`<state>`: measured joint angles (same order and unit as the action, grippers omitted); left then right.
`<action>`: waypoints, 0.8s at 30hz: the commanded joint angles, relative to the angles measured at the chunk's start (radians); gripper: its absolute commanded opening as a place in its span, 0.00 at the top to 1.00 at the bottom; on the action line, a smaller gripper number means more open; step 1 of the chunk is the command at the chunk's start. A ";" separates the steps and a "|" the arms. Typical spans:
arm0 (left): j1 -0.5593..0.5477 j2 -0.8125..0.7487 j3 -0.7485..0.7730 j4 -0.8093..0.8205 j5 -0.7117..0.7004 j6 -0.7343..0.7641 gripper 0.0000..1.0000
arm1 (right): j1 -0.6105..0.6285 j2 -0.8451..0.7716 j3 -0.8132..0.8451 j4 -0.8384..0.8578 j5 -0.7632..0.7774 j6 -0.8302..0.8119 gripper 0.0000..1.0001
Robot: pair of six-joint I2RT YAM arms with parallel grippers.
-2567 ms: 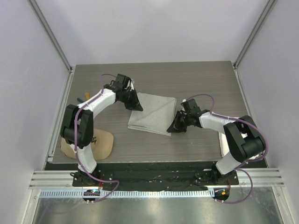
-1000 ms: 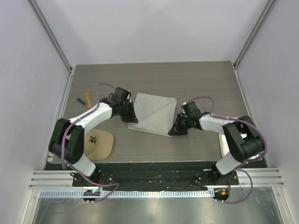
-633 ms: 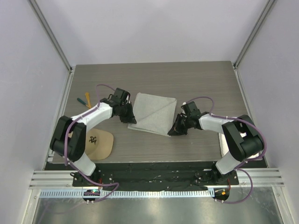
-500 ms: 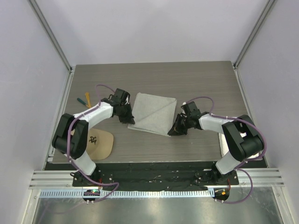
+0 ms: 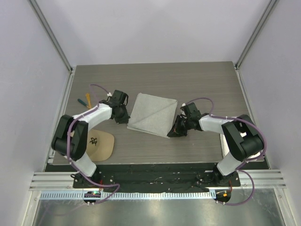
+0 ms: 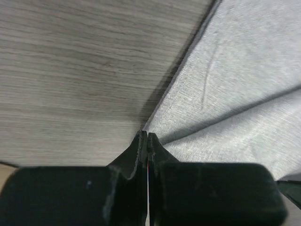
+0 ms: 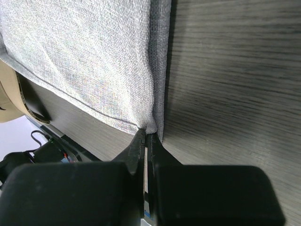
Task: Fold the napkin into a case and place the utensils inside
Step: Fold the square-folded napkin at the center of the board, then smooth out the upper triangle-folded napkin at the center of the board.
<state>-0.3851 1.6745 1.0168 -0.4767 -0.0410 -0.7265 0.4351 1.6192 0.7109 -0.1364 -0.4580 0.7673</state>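
The light grey napkin (image 5: 153, 114) lies folded at the table's middle, with a diagonal crease across it. My left gripper (image 5: 123, 118) sits low at its left edge. Its jaws are shut, the tips meeting the cloth's edge (image 6: 188, 94), and no cloth shows between them. At the napkin's near right corner my right gripper (image 5: 173, 133) is shut, and the corner (image 7: 153, 123) bunches at its fingertips. Two of the utensils, one with an orange handle (image 5: 87, 100) and one with a teal handle (image 5: 81, 100), lie at the far left. The spoon is out of view.
A tan cap (image 5: 97, 145) with a black emblem lies near the front left, beside the left arm's base. The table's front edge (image 5: 155, 162) runs just below the napkin, and frame walls close in both sides.
My left gripper has slid down the napkin's left side and out to the left, now at its edge. The napkin lies flatter. The right gripper has barely moved.
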 commanded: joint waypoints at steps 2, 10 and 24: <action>0.011 -0.202 -0.049 0.033 0.021 0.004 0.90 | 0.005 0.011 0.024 0.009 -0.001 -0.002 0.99; 0.012 -0.142 -0.109 0.209 0.395 -0.066 0.99 | 0.005 0.025 0.028 0.018 -0.014 -0.002 0.99; -0.046 -0.164 0.054 0.064 0.271 0.006 0.99 | -0.030 -0.087 0.327 -0.357 0.235 -0.233 0.45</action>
<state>-0.3889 1.5742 0.9676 -0.3805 0.2306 -0.7666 0.4290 1.5837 0.8848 -0.3355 -0.3717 0.6582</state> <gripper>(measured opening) 0.013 0.546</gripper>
